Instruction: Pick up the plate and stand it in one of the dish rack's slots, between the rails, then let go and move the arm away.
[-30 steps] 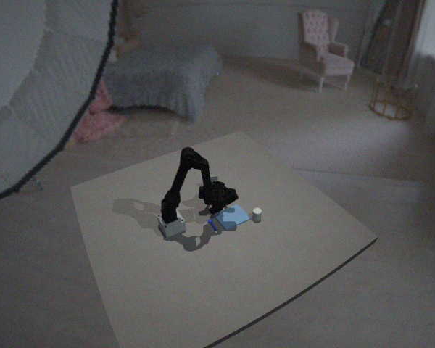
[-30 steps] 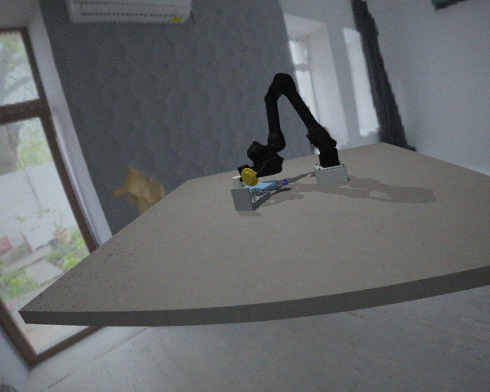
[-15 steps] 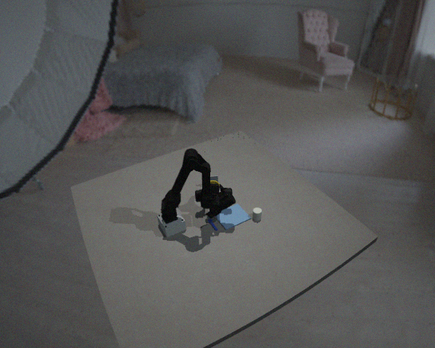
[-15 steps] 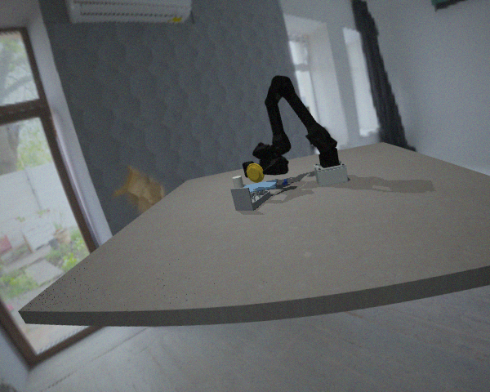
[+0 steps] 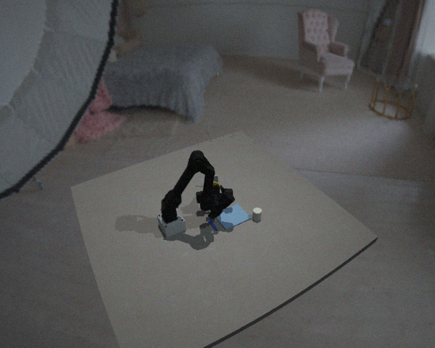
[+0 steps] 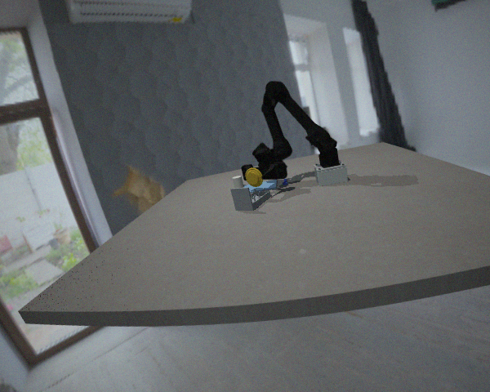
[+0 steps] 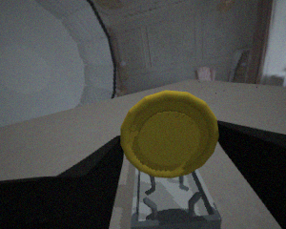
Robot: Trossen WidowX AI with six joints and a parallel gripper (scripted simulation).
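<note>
Round yellow plate (image 6: 253, 176) (image 7: 170, 135) gripped between black fingers, grey slotted dish rack (image 6: 242, 199) (image 7: 177, 222) apparently beneath, lower centre of wrist view.

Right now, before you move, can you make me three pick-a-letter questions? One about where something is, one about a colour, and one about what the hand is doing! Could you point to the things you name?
1. Where is the short white cylinder (image 5: 257, 214) (image 6: 237, 181)?
A) On top of the flat light-blue square (image 5: 234, 217) (image 6: 265, 184)
B) Beside the square
C) Under the square

2. What colour is the round plate with a raised rim (image 5: 217, 183) (image 6: 254, 177) (image 7: 169, 138)?
A) Yellow
B) Red
C) Green

3. How is the black hand (image 5: 214, 185) (image 6: 252, 173) (image 7: 167, 134)?
A) Open, with nothing in it
B) Open, away from the plate
C) Shut on the plate

Answers:
1: B, the top view shows the cylinder next to the square's corner.
2: A, the wrist view shows the plate's yellow face.
3: C, the wrist view shows the plate between the two black fingers.
</note>
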